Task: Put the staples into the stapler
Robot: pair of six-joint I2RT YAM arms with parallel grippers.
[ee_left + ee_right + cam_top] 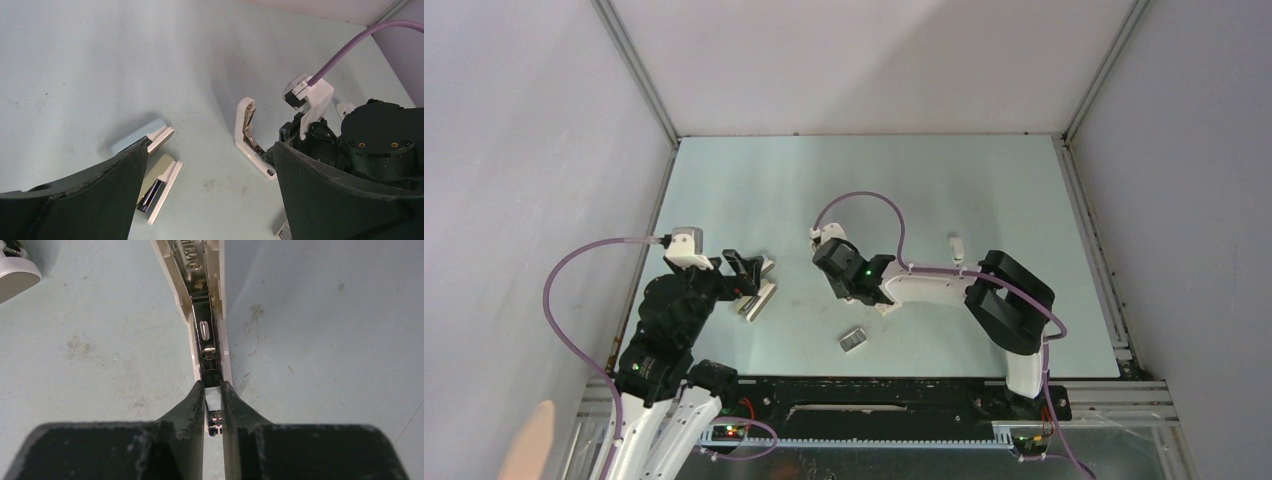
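While the right claw (213, 390) stands almost closed, pinching the staples (213, 399) by their flat sides, the stapler (202, 295) lies open directly beneath and ahead of its fingertips, metal channel facing up. Recommended: hold the strip parallel to the channel walls, lower it until it seats between them, and release only then. Left claw (210, 150) is wide open, holding nothing.

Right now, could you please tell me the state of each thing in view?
stapler: hinged open, channel exposed.
staples: pinched upright at the channel's near end.
right hand: shut on the staples.
left hand: open, empty.
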